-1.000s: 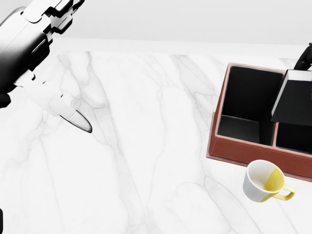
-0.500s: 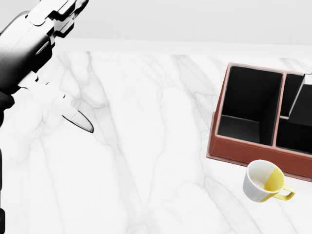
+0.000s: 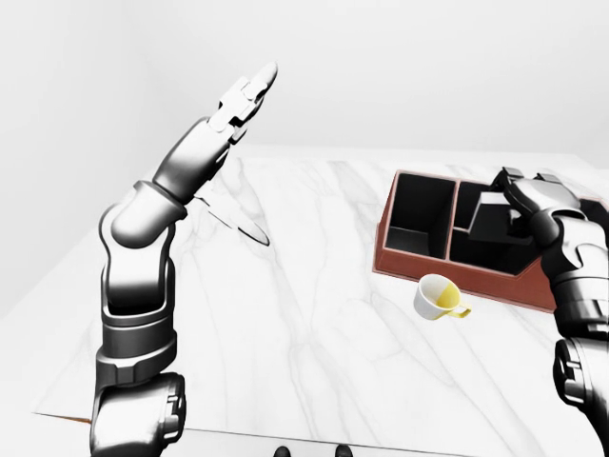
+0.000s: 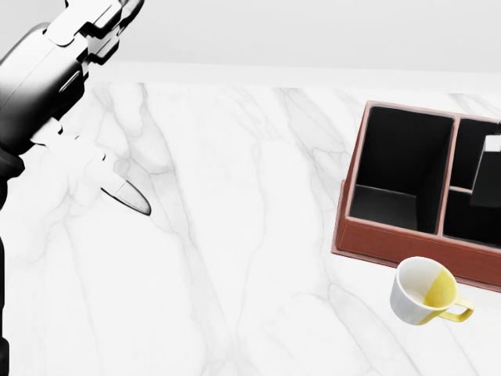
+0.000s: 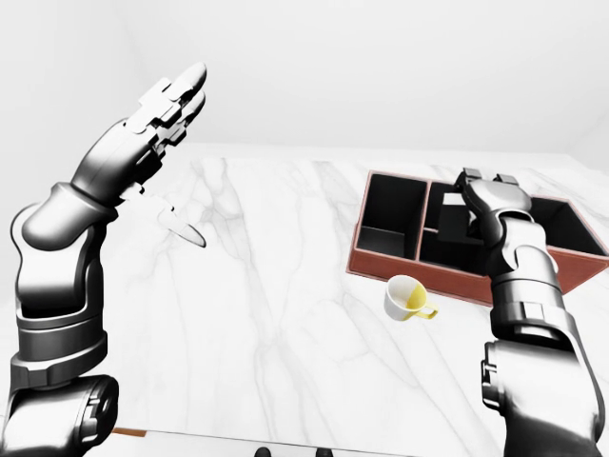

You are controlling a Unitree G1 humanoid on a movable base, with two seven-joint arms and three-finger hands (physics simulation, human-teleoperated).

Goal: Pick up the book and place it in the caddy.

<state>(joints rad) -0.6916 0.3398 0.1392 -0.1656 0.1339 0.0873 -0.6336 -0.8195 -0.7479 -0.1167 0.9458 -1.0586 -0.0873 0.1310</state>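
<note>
The dark book (image 3: 488, 221) stands tilted inside a right-hand compartment of the brown caddy (image 3: 409, 269), which sits on the right of the marble table. It also shows at the right edge of the head view (image 4: 488, 178). My right hand (image 3: 514, 188) is at the book's top edge with its fingers curled round it. My left hand (image 3: 255, 84) is raised high above the left of the table, fingers straight and empty, far from the caddy.
A white mug with a yellow inside (image 3: 436, 296) lies on its side just below the caddy's near wall. The white marble table (image 3: 304, 324) spreads to the left.
The book has come down from above the caddy into a right-hand compartment and has shifted toward the right edge of the head view. The left hand has barely moved.
</note>
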